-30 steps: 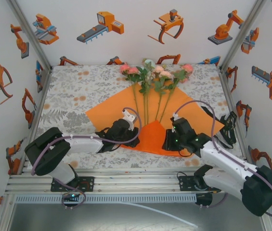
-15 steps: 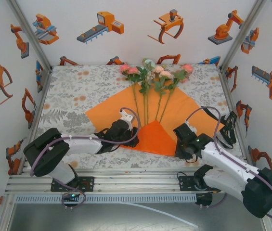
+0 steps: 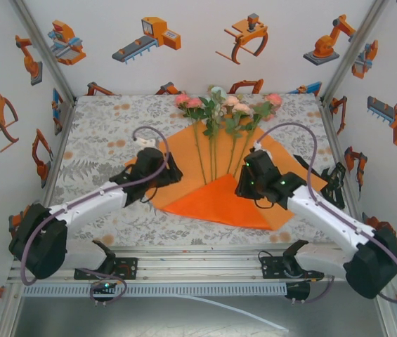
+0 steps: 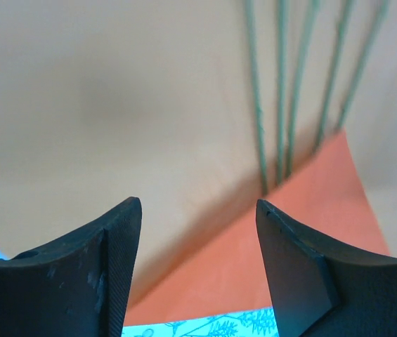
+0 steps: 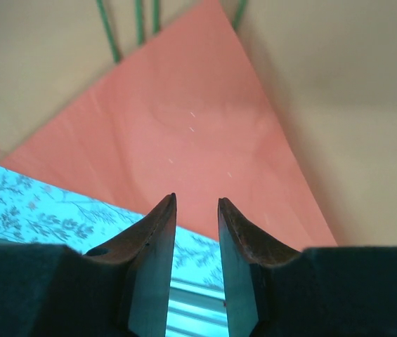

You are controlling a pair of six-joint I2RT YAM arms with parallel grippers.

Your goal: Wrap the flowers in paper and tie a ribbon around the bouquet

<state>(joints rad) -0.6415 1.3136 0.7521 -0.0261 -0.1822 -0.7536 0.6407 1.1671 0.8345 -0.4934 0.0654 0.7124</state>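
Observation:
The flowers (image 3: 226, 105) lie at the back of the table, their thin green stems (image 3: 213, 158) running toward me over the orange paper (image 3: 184, 151). The paper's near corner is folded up into a darker flap (image 3: 219, 203) that covers the stem ends. My left gripper (image 3: 172, 172) hovers over the paper's left part, open with nothing between its jaws (image 4: 198, 203); stems (image 4: 282, 91) and flap (image 4: 289, 232) show ahead of it. My right gripper (image 3: 244, 189) hangs above the flap's right side, jaws slightly apart and empty (image 5: 197, 200), over the flap (image 5: 184, 133). The black ribbon (image 3: 335, 184) lies at the right edge.
The table carries a grey floral cloth (image 3: 107, 133) between patterned walls on three sides. An aluminium rail (image 3: 198, 263) runs along the near edge by the arm bases. Bare cloth lies left of the paper.
My left gripper has pulled off the flap, moved back and left over the paper, and its jaws have widened. The right gripper swung out right, then came back up beside the stems.

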